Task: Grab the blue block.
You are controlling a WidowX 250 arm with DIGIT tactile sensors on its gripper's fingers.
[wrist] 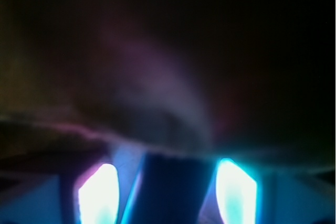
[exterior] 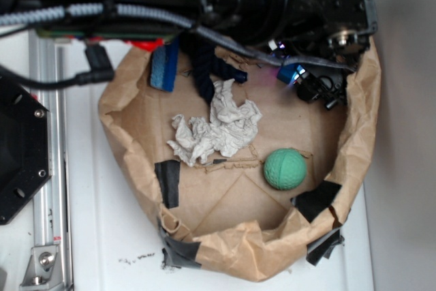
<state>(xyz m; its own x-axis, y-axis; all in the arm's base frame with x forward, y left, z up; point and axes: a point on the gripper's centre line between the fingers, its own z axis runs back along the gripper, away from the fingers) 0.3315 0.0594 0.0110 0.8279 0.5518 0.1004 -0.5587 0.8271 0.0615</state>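
Observation:
The blue block (exterior: 291,73) is a small shiny mid-blue bar at the back right of the brown paper bag tray (exterior: 129,161), close under the black arm. My gripper (exterior: 315,88) is right beside it, against the tray's right wall. In the wrist view the block (wrist: 170,190) stands as a dark blue bar between my two glowing fingertips (wrist: 98,195), which sit close to its sides. My gripper (wrist: 168,198) is still open around the block. The rest of the wrist view is dark and blurred.
A green ball (exterior: 284,169) lies at the front right of the tray. A crumpled white paper towel (exterior: 216,127) is in the middle. A flat blue sponge pad (exterior: 164,66) and a dark navy rope (exterior: 208,66) are at the back left.

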